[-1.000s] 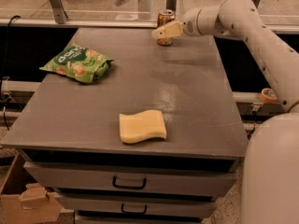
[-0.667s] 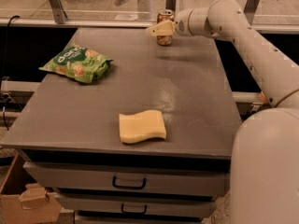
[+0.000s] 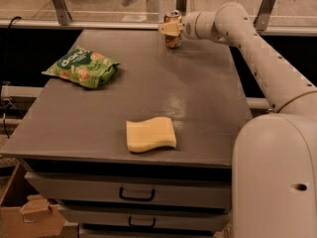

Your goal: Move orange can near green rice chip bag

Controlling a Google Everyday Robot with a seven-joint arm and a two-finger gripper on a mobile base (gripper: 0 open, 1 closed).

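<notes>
The orange can (image 3: 173, 40) is upright at the far edge of the grey table (image 3: 203, 88), right of centre. My gripper (image 3: 171, 29) reaches in from the right and is closing around the can's upper half, with a pale finger (image 3: 168, 28) across its front. The can rests on the table. The green rice chip bag (image 3: 81, 67) lies flat on the far left of the table, well apart from the can.
A yellow sponge (image 3: 150, 134) lies near the table's front edge. Drawers with a handle (image 3: 136, 195) are below the tabletop. A cardboard box (image 3: 25, 214) sits on the floor at the lower left. My white arm (image 3: 267, 63) spans the right side.
The gripper has shifted slightly left along the far edge of the table. The bag and the sponge have not moved.
</notes>
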